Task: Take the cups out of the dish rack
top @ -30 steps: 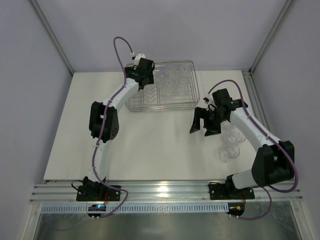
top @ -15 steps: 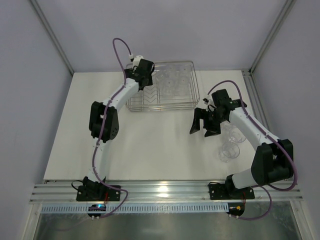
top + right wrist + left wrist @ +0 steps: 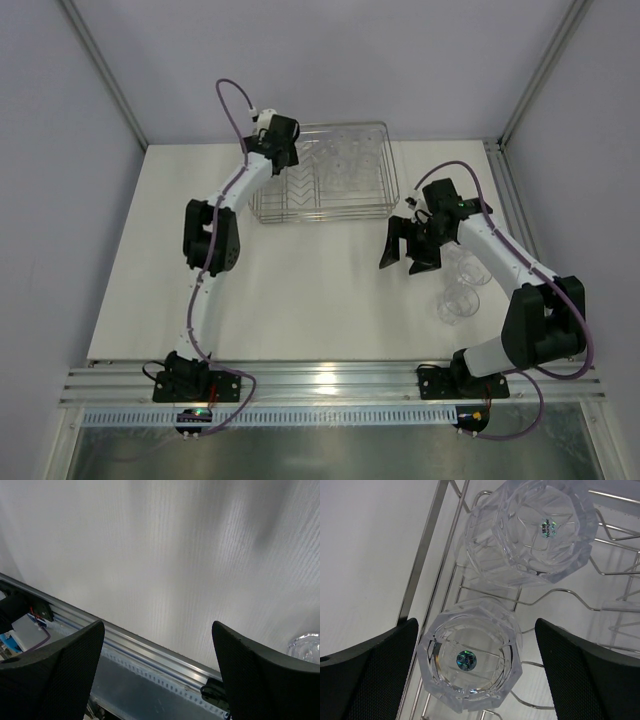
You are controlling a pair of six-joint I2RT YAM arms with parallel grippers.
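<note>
1. Since a second ago, the left arm's wrist has shifted slightly toward the far left corner of the rack, and its purple cable (image 3: 228,100) has shifted slightly left. The right arm has barely stirred.
2. The left arm rises from its base at the near edge, bends at the elbow and stretches to the far side. Its wrist is over the left part of the shallow, rectangular, silvery wire dish rack (image 3: 322,211).
3. The left gripper (image 3: 477,667) points down into the rack with its black fingers spread wide and nothing clamped.
4. Below it, framed between the fingers, sits a clear, faceted plastic tumbler (image 3: 470,662) with a small shiny sticker at its centre. It looks just beside the left pad, but contact cannot be told.
5. A second tumbler (image 3: 535,530) lies beyond the first one, and thin wire dividers (image 3: 555,597) run between and around both.
6. The right arm folds in from its base, its forearm running toward the middle of the white table (image 3: 300,290). The right gripper (image 3: 407,250) hangs over bare tabletop with its fingers well apart, holding nothing.
7. More clear cups (image 3: 345,160) crowd the rack's far right part.
8. Two unloaded cups (image 3: 460,302) stand on the table beside the right forearm.
9. An aluminium rail (image 3: 330,385) lines the near edge.
</note>
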